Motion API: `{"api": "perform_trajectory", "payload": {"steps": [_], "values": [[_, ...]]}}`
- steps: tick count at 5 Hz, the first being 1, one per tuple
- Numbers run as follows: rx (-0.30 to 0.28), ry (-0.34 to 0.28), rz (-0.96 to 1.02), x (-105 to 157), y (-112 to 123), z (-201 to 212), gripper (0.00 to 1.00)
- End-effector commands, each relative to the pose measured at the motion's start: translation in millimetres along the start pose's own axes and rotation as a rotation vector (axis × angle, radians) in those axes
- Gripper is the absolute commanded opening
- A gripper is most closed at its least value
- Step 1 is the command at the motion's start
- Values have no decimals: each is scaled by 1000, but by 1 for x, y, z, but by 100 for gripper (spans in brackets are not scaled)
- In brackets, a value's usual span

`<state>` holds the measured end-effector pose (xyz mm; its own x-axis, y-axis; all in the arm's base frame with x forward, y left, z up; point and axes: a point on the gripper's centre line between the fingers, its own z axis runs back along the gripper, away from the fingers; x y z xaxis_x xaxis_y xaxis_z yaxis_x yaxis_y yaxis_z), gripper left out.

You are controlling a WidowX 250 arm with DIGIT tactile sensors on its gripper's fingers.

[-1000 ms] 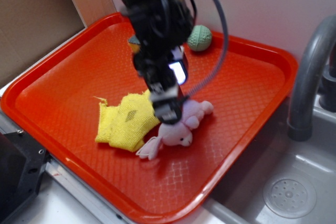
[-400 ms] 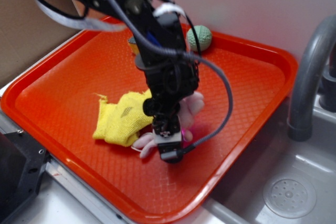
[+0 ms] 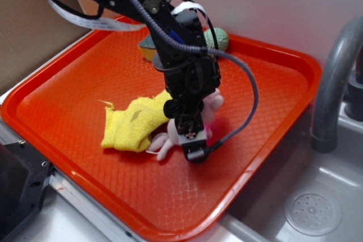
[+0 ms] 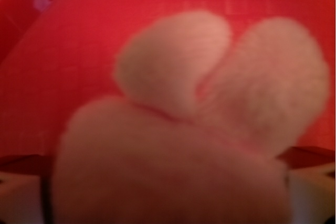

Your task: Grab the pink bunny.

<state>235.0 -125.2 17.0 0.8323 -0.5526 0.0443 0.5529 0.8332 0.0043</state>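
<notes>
Exterior view, left to right. A yellow cloth (image 3: 133,124) lies crumpled on the orange tray (image 3: 62,89), left of centre. Just beside its right edge lies the pink bunny (image 3: 211,105): pale pink plush, soft and rounded, with stubby pale parts showing at lower left near the cloth and a rounded lobe at upper right. The visible parts run from lower left to upper right, so the long axis appears diagonal across the tray; which end is the head cannot be told, as the middle is hidden.

The gripper (image 3: 191,143) stands directly over the bunny's middle, pointing down, with the black arm reaching in from upper left. Whether the fingers are wide or closed on the toy cannot be told from this view. Behind the arm, a green ball (image 3: 220,38) rests near the tray's far rim. At far right, a grey faucet (image 3: 332,77) rises over the sink (image 3: 315,211).

Wrist view: the bunny (image 4: 210,108) fills the frame, blurred, very close to the camera, two rounded pink lobes uppermost, red tray (image 4: 63,51) behind.
</notes>
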Motion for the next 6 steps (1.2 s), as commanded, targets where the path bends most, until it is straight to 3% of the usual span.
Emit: {"api": "perform_trajectory", "payload": {"steps": [1,2,3,6], "values": [[39,-147,179,-11,36,86,0],[60,-263,296,-25,60,136,0],[84,-322,378,-38,72,183,0],[203,-230,586,-66,70,208,0]]}}
